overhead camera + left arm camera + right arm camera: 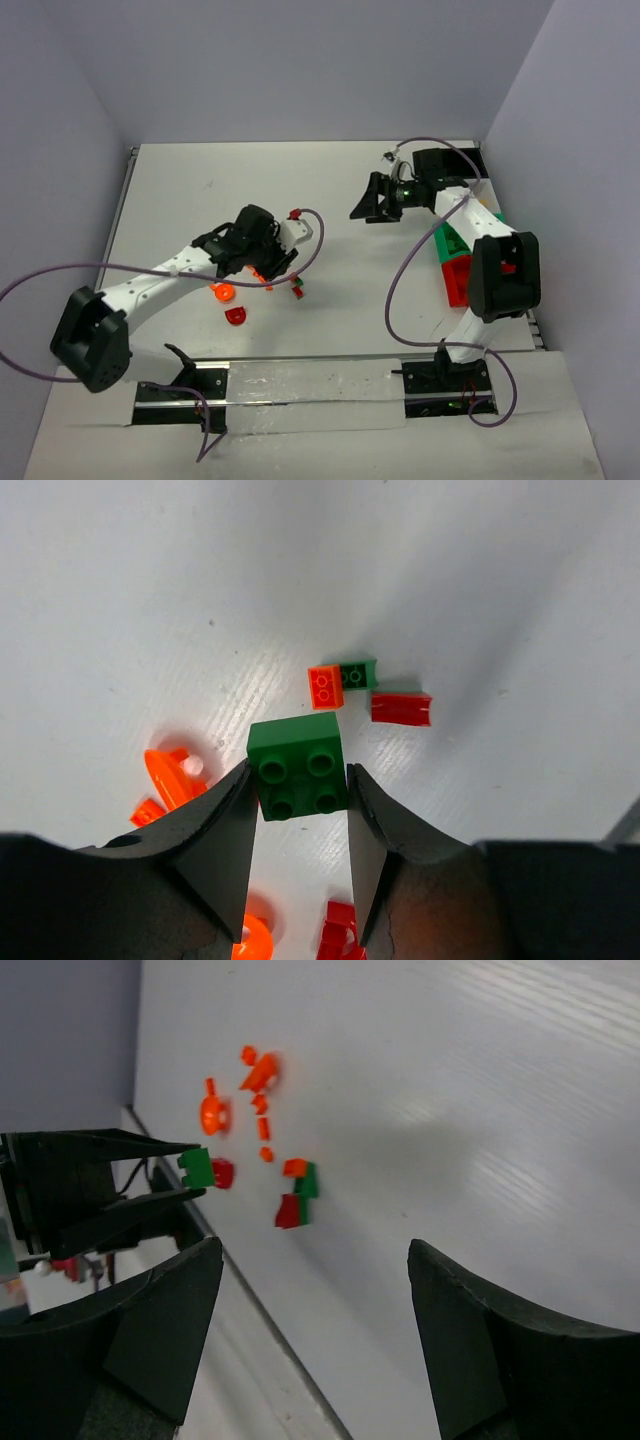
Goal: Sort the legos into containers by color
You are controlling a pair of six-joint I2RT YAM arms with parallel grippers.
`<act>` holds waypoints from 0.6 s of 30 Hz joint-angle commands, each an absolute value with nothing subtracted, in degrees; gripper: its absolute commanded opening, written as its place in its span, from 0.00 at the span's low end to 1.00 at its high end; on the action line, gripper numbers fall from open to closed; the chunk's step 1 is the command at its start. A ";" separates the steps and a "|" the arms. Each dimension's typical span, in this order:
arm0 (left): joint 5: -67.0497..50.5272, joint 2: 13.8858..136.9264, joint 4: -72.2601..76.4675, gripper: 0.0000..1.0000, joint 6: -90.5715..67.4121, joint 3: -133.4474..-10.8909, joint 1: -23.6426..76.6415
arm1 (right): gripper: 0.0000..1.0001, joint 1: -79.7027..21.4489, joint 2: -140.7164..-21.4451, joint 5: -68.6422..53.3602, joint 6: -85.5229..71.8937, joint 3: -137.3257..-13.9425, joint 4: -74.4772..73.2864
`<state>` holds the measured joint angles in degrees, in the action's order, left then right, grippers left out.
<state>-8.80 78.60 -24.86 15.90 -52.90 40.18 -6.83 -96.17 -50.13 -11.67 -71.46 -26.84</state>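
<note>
A green four-stud lego [298, 770] sits between the fingertips of my left gripper [298, 785], which is shut on it over the middle-left of the table [272, 262]. Beyond it lie an orange brick [325, 687], a small green brick [358, 672] and a red piece [401, 707]. An orange round piece [165, 775] lies to the left. My right gripper [315, 1260] stands open and empty, up off the table at the right [365, 205]. The containers stand along the right edge: I see the green bin [455, 240] and the red bin [458, 278].
More loose legos lie near the left gripper: an orange round piece [222, 293], a red piece [236, 315] and a red bit [295, 213]. The right arm hides part of the container row. Purple cables loop beside both arms.
</note>
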 commanded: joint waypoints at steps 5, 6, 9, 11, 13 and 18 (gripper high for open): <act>-16.40 72.69 -26.10 0.12 14.12 -59.02 40.52 | 0.83 -16.03 -96.93 -63.13 -26.83 -71.13 -9.79; -16.78 72.70 -26.13 0.12 13.92 -59.33 40.52 | 0.83 -17.03 -97.46 -63.31 -27.44 -71.44 -9.60; -17.56 72.86 -26.19 0.11 13.19 -60.47 40.52 | 0.82 -20.75 -99.45 -64.21 -27.52 -73.10 -11.12; -18.05 73.10 -26.37 0.11 12.71 -61.34 40.58 | 0.82 -23.00 -100.40 -64.77 -27.13 -73.71 -11.95; -18.19 73.15 -26.28 0.11 12.25 -61.96 40.58 | 0.82 -25.01 -100.96 -64.69 -26.72 -73.83 -12.54; -18.15 73.08 -26.28 0.09 11.74 -62.64 40.52 | 0.80 -27.87 -102.39 -64.56 -26.35 -73.81 -13.48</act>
